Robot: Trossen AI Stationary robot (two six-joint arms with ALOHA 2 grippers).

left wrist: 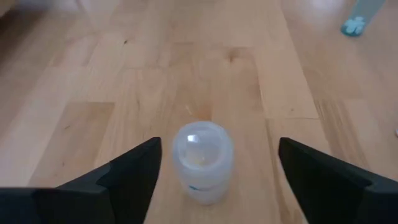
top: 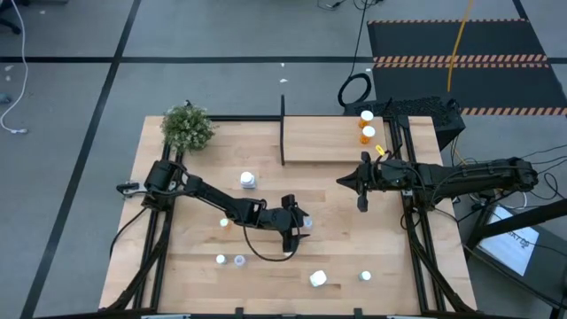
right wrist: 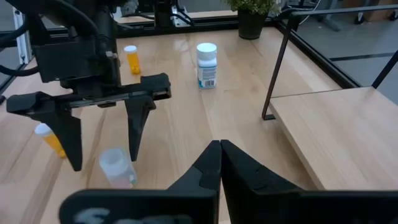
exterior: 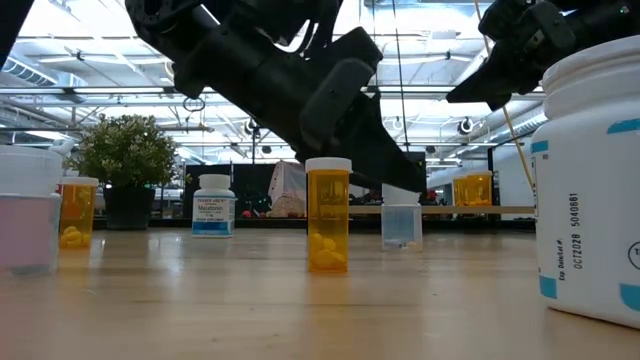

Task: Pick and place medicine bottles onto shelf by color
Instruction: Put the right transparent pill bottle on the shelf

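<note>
From above, the left gripper (top: 299, 223) sits low over the middle of the table, and the small clear bottle (top: 306, 222) shows as a pale spot right at its tip; the right gripper (top: 361, 188) hangs just off the front edge of the shelf (top: 328, 146), where two orange bottles (top: 367, 126) already stand at the far end. The left arm is plainly the nearer one to this bottle. At table height, the clear bottle (exterior: 400, 226) stands upright on the wood beneath the dark mass of the arm, an orange bottle (exterior: 328, 214) closer to the camera. The left wrist camera settles the key relation: the clear bottle (left wrist: 202, 160) stands cap-up, its long axis vertical, centred between the two spread fingers (left wrist: 134, 174) with a gap on either side (nothing gripped yet), so I judge closing is all that remains. From the right wrist, that arm's own fingers (right wrist: 205, 171) are pressed together and empty, and the left gripper (right wrist: 102, 143) straddles the clear bottle (right wrist: 117, 165).
</note>
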